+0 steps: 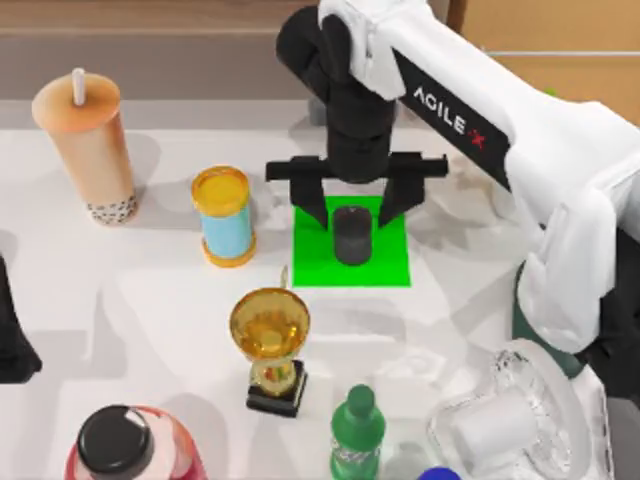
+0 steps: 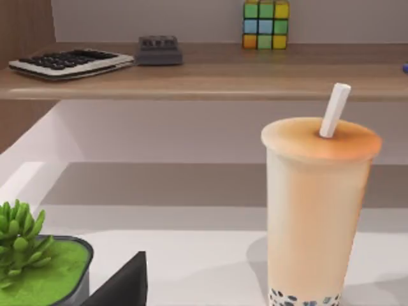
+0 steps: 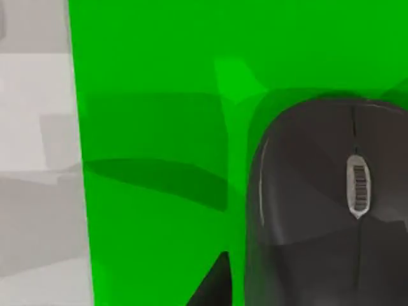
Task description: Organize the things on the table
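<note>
- Our right gripper (image 1: 354, 208) hangs over the green mat (image 1: 392, 262), fingers spread wide and clear of the mouse (image 1: 351, 235) lying there.
- Bubble-tea cup (image 1: 88, 147) stands far left on the table (image 1: 160, 300).
- Our left arm (image 1: 12, 340) sits at the left edge.

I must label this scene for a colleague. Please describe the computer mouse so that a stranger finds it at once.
Find the bright green mat on the white table, right of the yellow-lidded blue can. On it lies the black computer mouse, between the open fingers of the right tool. It is the sole low, black oval thing.
</note>
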{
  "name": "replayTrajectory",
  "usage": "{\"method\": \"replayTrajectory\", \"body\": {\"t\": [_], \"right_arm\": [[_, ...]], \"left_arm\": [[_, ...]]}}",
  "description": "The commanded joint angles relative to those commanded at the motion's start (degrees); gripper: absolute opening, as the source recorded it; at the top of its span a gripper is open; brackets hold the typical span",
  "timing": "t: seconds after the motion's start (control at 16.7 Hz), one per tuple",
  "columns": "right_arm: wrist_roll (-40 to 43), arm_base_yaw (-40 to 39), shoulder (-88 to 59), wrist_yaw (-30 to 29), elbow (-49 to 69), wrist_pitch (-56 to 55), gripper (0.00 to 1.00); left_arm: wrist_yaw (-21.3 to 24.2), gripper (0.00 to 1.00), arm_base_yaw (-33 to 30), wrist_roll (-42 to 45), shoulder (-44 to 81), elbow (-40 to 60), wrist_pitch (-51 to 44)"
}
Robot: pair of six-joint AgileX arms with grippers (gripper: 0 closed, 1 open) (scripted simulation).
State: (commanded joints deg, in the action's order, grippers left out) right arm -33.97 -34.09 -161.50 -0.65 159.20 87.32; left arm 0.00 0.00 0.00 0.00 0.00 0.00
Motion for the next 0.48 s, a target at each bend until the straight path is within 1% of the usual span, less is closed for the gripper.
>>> {"method": "replayTrajectory", "body": {"t": [0.12, 0.18, 0.48], "right_arm": [[0.0, 0.0, 0.0, 0.0, 0.0, 0.0, 0.98], [0.0, 0.0, 0.0, 0.0, 0.0, 0.0, 1.00], [0.0, 0.0, 0.0, 0.0, 0.0, 0.0, 1.00]], "left_arm": [[0.0, 1.00, 0.0, 0.0, 0.0, 0.0, 0.0], [0.0, 1.00, 0.0, 0.0, 0.0, 0.0, 0.0], [0.0, 1.00, 0.0, 0.0, 0.0, 0.0, 0.0]]}}
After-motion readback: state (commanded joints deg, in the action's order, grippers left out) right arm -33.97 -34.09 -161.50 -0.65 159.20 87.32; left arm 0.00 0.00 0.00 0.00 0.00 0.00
